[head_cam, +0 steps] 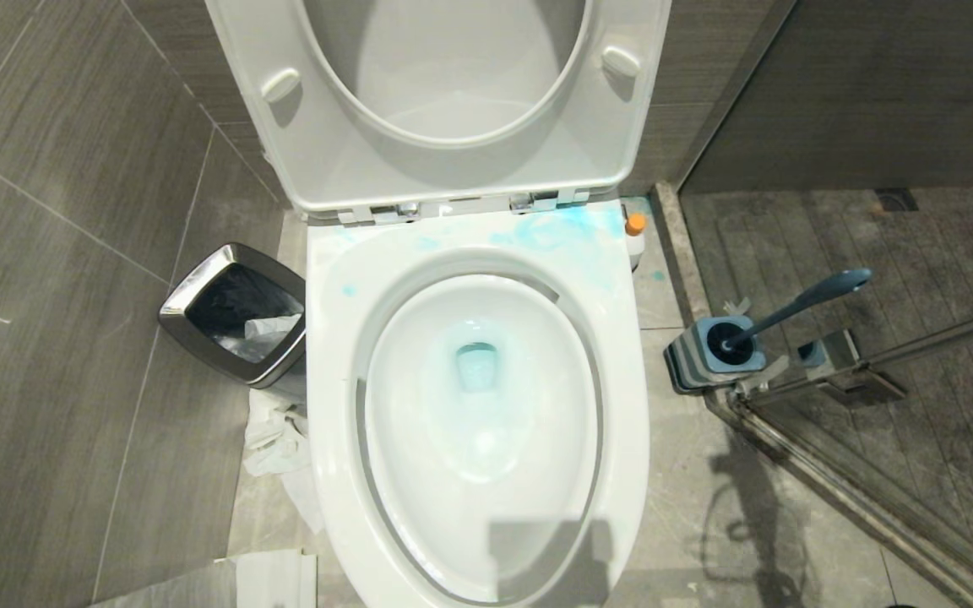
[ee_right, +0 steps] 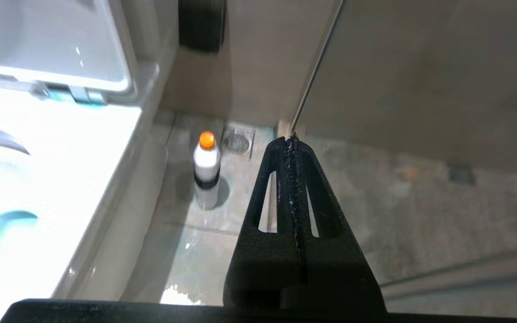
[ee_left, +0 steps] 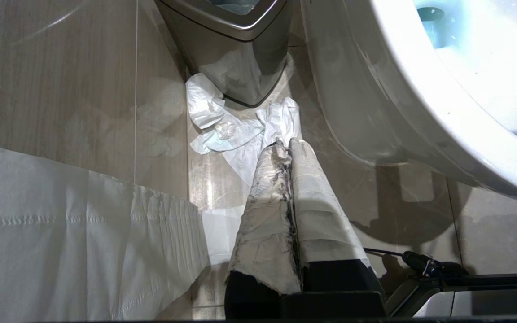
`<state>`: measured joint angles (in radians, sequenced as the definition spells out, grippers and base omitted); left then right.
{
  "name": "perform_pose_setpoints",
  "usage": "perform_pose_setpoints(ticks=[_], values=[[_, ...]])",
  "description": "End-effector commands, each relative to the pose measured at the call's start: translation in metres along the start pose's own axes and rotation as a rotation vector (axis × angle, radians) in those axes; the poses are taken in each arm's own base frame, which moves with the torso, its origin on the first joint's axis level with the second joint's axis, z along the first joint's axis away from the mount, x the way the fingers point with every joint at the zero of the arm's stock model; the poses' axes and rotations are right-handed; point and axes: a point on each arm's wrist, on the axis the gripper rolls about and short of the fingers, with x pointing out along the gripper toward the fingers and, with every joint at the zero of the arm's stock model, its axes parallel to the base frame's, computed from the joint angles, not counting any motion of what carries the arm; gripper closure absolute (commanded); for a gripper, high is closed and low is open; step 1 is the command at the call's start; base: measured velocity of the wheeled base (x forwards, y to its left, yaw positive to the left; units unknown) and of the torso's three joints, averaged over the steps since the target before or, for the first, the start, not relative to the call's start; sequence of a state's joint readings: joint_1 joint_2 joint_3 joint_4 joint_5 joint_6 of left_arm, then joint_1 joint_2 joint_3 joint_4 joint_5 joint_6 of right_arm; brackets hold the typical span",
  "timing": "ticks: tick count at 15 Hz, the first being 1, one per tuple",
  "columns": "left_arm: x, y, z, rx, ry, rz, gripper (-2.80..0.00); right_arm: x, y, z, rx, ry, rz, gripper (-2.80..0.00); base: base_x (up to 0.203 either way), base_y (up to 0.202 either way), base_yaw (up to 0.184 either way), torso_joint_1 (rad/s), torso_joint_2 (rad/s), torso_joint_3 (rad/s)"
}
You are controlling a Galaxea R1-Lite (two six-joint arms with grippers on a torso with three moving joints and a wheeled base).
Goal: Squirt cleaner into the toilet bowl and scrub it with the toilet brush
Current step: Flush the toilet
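The toilet bowl (head_cam: 478,405) fills the middle of the floor, long axis running near to far, seat raised, cleaner (head_cam: 567,232) smeared on its far rim. The toilet brush (head_cam: 790,308) stands in its stand (head_cam: 710,355) at right, handle leaning up and right. Next, judging by this: take the handle high and lift straight out. Right hand (ee_right: 292,141) and left hand (ee_left: 285,143) are both shut, empty.

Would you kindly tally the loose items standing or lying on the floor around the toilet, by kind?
Waste bin: 1
Cleaner bottle: 1
Toilet brush in its stand: 1
Crumpled tissue pile: 1
Total: 4
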<state>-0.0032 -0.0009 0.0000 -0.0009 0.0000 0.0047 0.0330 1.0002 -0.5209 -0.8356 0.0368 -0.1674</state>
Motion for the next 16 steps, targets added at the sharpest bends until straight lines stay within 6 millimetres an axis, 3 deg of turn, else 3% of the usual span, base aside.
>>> perform_pose_setpoints(ticks=[1,8,12,16], values=[[0.0,0.0,0.0,0.0,0.001,0.0,0.0,-0.039,-0.003,0.027,-0.023,-0.125,-0.022,0.0,0.0,0.0,0.0,0.0,0.0,0.0],[0.0,0.0,0.0,0.0,0.0,0.0,0.0,-0.092,-0.005,0.046,-0.067,-0.204,-0.071,0.0,0.0,0.0,0.0,0.0,0.0,0.0],[0.0,0.0,0.0,0.0,0.0,0.0,0.0,-0.125,-0.001,0.035,-0.065,-0.221,-0.066,0.0,0.0,0.0,0.0,0.0,0.0,0.0],[0.0,0.0,0.0,0.0,0.0,0.0,0.0,-0.151,0.006,0.004,-0.066,-0.191,-0.065,0.0,0.0,0.0,0.0,0.0,0.0,0.0]])
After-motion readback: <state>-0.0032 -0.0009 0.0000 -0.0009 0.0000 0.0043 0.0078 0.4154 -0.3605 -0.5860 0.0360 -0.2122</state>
